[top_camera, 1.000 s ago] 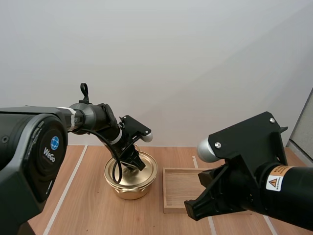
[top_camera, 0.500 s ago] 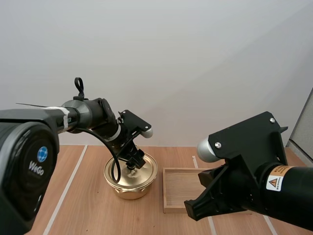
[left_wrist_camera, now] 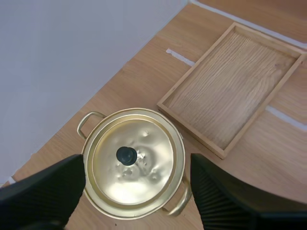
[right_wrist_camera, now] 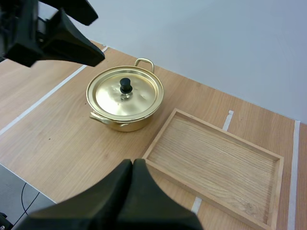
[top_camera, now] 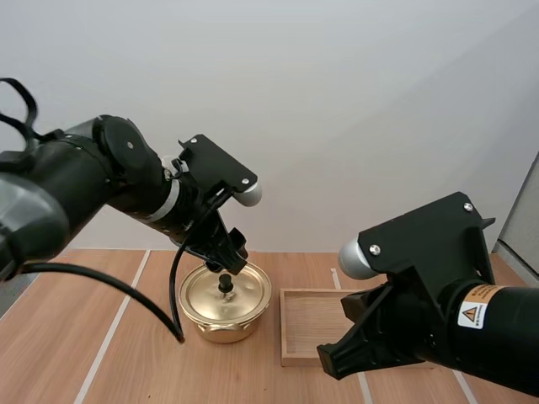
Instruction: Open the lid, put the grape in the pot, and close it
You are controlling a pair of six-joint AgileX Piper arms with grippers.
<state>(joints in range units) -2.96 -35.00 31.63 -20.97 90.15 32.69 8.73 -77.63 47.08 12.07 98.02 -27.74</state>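
A golden pot stands on the wooden table with its lid on, the black knob upright. My left gripper hangs open well above the knob and holds nothing. From the left wrist the lid and knob lie straight below, between the spread fingers. My right gripper is shut on nothing, back from the pot and near the table's front edge. The left gripper is seen from there above the table, beside the pot.
A shallow wooden tray with nothing in it lies right of the pot, also seen as the tray and the tray. White tape lines run across the table. My right arm fills the near right.
My left gripper was down at the lid's knob; it has opened, let go and risen above the pot. The lid stays on the pot. The right arm has not moved.
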